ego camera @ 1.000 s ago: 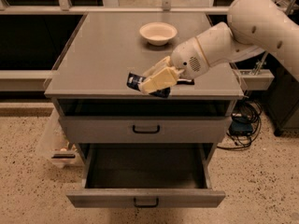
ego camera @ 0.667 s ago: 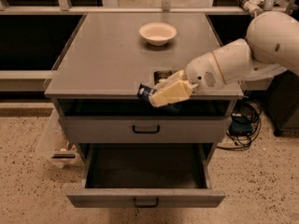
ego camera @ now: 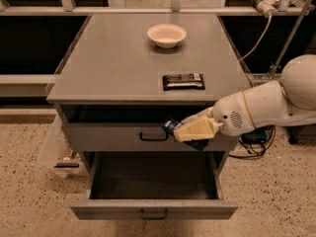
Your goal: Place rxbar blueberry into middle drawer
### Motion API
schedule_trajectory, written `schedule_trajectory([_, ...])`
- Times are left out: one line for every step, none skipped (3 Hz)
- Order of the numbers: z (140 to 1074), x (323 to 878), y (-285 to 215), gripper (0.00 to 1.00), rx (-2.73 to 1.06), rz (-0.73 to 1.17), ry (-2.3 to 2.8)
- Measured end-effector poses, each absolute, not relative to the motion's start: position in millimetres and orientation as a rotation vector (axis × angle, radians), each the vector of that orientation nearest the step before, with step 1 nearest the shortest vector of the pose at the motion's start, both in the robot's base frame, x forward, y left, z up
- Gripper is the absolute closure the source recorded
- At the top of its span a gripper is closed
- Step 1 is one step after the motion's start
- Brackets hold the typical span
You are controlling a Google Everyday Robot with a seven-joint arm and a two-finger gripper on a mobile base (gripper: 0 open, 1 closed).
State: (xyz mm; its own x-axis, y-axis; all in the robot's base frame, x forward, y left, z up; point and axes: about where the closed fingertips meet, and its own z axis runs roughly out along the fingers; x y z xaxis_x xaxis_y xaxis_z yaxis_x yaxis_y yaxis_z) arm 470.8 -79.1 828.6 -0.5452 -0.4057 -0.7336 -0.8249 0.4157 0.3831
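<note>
Claw clamped on rxbar — likely light, thin, slick-wrapped, best pinched across its flat faces — in front of upper drawer front, above open middle drawer, not yet inside.

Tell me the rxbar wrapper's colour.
Dark blue, camera view; gripper holds the rxbar blueberry above the middle drawer.

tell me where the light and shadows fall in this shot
Camera view: light comes from above, so the cabinet top is evenly lit and the bowl throws a small shadow at its base. The open middle drawer is dark inside. The end effector, in front of the upper drawer front, is brightly lit and grips the mostly shaded rxbar blueberry.
</note>
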Motion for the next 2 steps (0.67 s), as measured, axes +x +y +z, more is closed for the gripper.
schedule_trajectory([806,453,-98,1.00,-0.865,0.870,2.254])
schedule_trajectory([795,456,-100,1.00,-0.816,0.830,2.268])
